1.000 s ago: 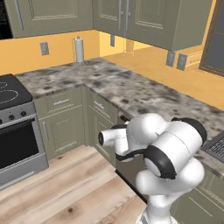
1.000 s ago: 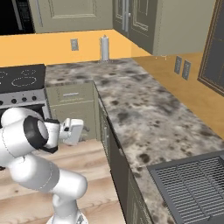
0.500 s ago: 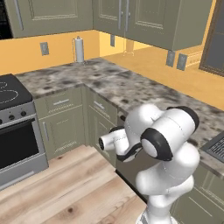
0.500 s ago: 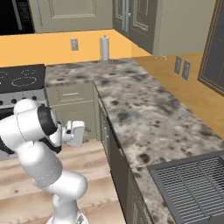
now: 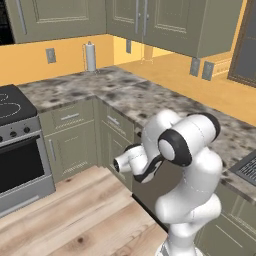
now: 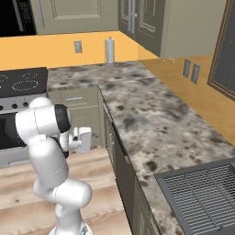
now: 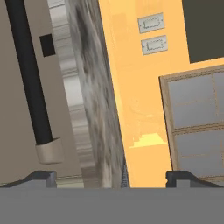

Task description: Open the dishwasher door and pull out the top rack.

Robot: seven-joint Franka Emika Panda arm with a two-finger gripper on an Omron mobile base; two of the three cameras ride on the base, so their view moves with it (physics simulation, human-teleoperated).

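The dishwasher door (image 6: 121,167) is a dark grey panel standing shut, flush under the speckled counter (image 6: 147,124). In the left base view the door (image 5: 150,195) shows behind my arm. My gripper (image 6: 90,139) hovers in front of the door's upper part, pointing at it, a short way off. In the rolled hand view the door's grey-tan top strip (image 7: 17,100) carries a dark bar handle (image 7: 28,74) and a small dark button (image 7: 47,45). The gripper (image 7: 113,177) is open with nothing between its fingertips (image 7: 41,176). The top rack is hidden behind the shut door.
A stove with a black-glass oven door (image 5: 20,167) stands at the left. Olive-green cabinets (image 5: 75,135) fill the corner. A paper towel roll (image 5: 90,56) stands on the counter at the back. A dark ridged panel (image 6: 202,195) lies in the counter at the right. Wood floor (image 5: 75,215) lies below.
My arm has swung its elbow up and over, and the hand has edged a little closer to the dishwasher door. The door stays shut.
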